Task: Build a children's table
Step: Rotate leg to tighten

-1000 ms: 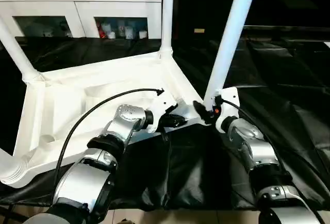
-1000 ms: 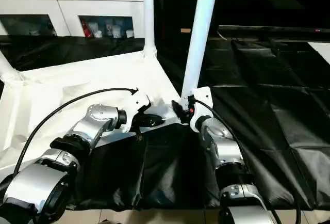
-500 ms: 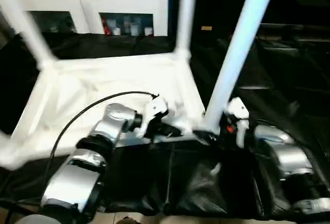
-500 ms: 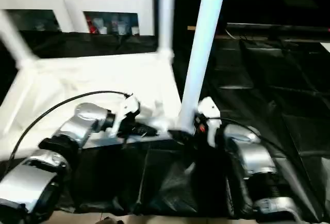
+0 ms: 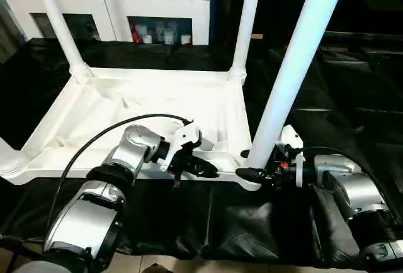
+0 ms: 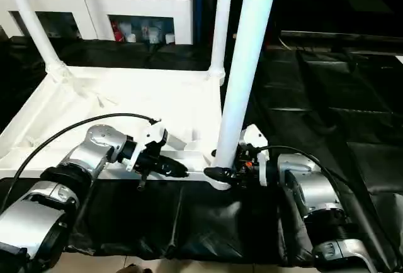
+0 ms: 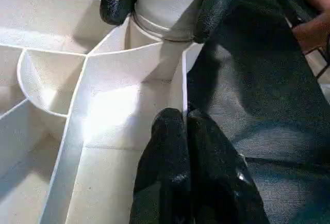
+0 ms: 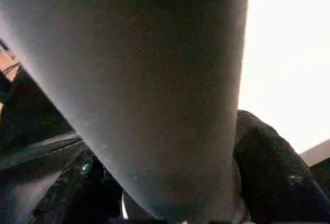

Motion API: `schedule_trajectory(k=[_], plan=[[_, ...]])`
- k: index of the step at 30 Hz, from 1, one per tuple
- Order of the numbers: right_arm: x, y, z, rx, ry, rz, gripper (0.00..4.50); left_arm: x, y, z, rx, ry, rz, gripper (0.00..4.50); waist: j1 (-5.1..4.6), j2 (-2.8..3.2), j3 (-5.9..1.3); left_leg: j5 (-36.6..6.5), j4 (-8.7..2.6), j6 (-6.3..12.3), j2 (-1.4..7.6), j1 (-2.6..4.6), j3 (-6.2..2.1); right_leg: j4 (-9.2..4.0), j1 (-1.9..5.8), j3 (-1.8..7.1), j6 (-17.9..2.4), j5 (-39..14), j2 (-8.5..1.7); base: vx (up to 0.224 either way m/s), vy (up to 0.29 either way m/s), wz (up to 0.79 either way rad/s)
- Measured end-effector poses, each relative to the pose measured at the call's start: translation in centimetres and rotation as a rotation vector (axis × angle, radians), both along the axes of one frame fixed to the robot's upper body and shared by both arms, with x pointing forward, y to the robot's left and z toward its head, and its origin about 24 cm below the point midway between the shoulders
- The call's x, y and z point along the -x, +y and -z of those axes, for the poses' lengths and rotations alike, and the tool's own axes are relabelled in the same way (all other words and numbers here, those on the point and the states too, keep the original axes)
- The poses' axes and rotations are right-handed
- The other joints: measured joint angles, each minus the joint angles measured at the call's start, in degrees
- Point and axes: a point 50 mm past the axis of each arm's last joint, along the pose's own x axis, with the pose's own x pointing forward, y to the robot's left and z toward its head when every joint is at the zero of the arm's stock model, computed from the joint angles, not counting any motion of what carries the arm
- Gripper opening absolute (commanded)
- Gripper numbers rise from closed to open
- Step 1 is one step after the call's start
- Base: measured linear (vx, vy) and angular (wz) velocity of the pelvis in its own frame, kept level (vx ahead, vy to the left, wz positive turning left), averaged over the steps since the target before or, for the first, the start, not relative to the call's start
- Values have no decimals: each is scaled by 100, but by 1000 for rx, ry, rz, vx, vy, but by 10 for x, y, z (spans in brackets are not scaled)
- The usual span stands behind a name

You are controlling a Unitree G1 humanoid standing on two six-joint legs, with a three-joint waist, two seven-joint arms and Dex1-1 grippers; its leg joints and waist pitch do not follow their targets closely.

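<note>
While the white plastic tabletop (image 5: pixel 145 106) lay ribbed side up on the black crinkled sheet (image 5: pixel 352 90), your right gripper (image 7: pixel 164 7) clamped the smooth tapered leg (image 5: pixel 291 72) at its near corner socket. Your left gripper (image 7: pixel 186 146) pinched the near rim, fingers together. A white cabinet (image 5: pixel 126 9) stood behind; the leg tops were cut off.

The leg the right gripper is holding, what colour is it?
White, plain with no pattern. The leg shows best in the left eye view, rising from the tabletop's near corner.
</note>
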Motion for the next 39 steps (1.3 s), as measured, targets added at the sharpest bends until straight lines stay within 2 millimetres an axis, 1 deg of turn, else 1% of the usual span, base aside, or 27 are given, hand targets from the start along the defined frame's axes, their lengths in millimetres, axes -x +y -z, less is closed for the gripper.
schedule_trajectory(k=[1, 3, 5, 6, 8, 10, 13, 14, 15, 17, 18, 22, 25, 28, 30, 32, 35, 39], plan=[[-2, 1, 1, -1, -10, 33, 259, -1, 0, 0, -2, -10, -21, 0, -1, 0, 0, 0, 1, 0, 0, 4, 0, 11, -1, 1, 1, 0, 0, 0, 0, 0], [-8, 4, 4, -4, -34, 155, 257, -6, -3, 1, -7, -38, -93, 0, -7, -5, 3, 0, -2, -2, -1, 19, -1, 23, 2, 1, 8, -5, -1, 0, 0, 0], [-18, 7, 6, -2, -48, 306, 253, -11, -8, 0, -18, -66, -171, 0, -54, -10, 6, 1, -5, -3, -2, 20, -5, 21, 2, 0, 36, -22, 0, 0, 0, 0], [-24, 10, 6, -5, -52, 390, 253, -14, -12, 0, -19, -76, -216, 0, -96, -12, 7, 1, -4, -4, -4, 20, -5, 19, 0, 3, 37, -22, -1, 0, 0, 0], [-33, 12, 8, -8, -54, 562, 252, -17, -25, 2, -11, -95, -292, 0, -145, -10, 7, 1, -4, -4, -12, 20, -6, 7, 0, 7, 38, -23, -4, 0, 0, 0], [-39, 13, 8, -10, -50, 679, 252, -18, -35, 3, 0, -105, -337, 0, -173, -8, 7, 1, -4, -4, -12, 19, -6, -7, 1, 9, 37, -22, -4, 0, 0, 0], [-46, 20, 7, -9, -50, 796, 252, -20, -40, 3, 4, -121, -381, 0, -252, -3, 3, 1, -6, -4, -13, 18, -7, -7, 1, 9, 35, -18, -3, 0, 0, 0], [-46, 22, 7, -8, -52, 810, 287, -20, -41, 3, 4, -124, -387, 0, -261, -3, 3, 1, -7, -4, -13, 18, -8, -7, 1, 7, 33, -16, -3, 0, 0, 0], [-47, 22, 7, -8, -54, 821, 308, -20, -41, 3, 5, -125, -389, 0, -265, -1, 2, 1, -9, -4, -13, 18, -9, -7, 3, 7, 30, -13, -3, 0, 0, 0], [-47, 24, 7, -17, -59, 831, 308, -20, -41, 2, 6, -133, -387, 0, -270, 9, -4, 1, -11, -4, -13, 17, -8, -7, 3, 7, 8, 0, -3, 0, 0, 0], [-47, 24, 7, -22, -61, 836, 331, -20, -42, 2, 5, -139, -384, 0, -271, 10, -5, 1, -11, -4, -13, 17, -8, -7, 3, 7, 7, 1, -3, 0, 0, 0], [-46, 24, 6, -21, -68, 811, 361, -20, -43, 2, -4, -169, -362, 0, -271, 7, -3, 1, -11, -4, -13, 13, -8, -9, 3, 7, 4, 3, -3, 0, 0, 0], [-45, 19, 6, 21, -97, 753, 390, -20, -43, 1, -1, -175, -357, 0, -264, 6, -3, 1, -11, -4, -13, 11, -7, -11, 3, 8, 4, 3, -3, 0, 0, 0], [-35, -3, 4, 60, -128, 654, 390, -19, -48, 0, 2, -195, -330, 0, -190, 5, 0, 1, -15, -3, -13, 2, -3, -15, 4, 14, 12, -3, -3, 0, 0, 0], [-24, -23, 2, 86, -140, 595, 390, -18, -51, 0, 4, -206, -316, 0, -121, 7, 0, 1, -16, -3, -12, -6, -3, -20, 3, 11, 16, -4, -3, 0, 0, 0], [-13, -40, -1, 89, -142, 537, 390, -18, -51, -1, 4, -208, -311, 0, -90, 14, 0, 1, -14, -2, -11, -9, -3, -21, 1, 10, 20, -7, -3, 0, 0, 0], [0, -55, -5, 84, -126, 475, 390, -18, -51, -1, 6, -208, -311, 0, -97, 15, 2, 1, -13, -1, -9, -9, -2, -21, -1, 8, 20, -7, -2, 0, 0, 0], [16, -63, -12, 57, -85, 383, 390, -17, -50, 0, 15, -217, -310, 0, -95, 22, -1, 1, -14, -1, -8, -8, -3, -21, 0, 6, 24, -9, -2, 0, 0, 0]])
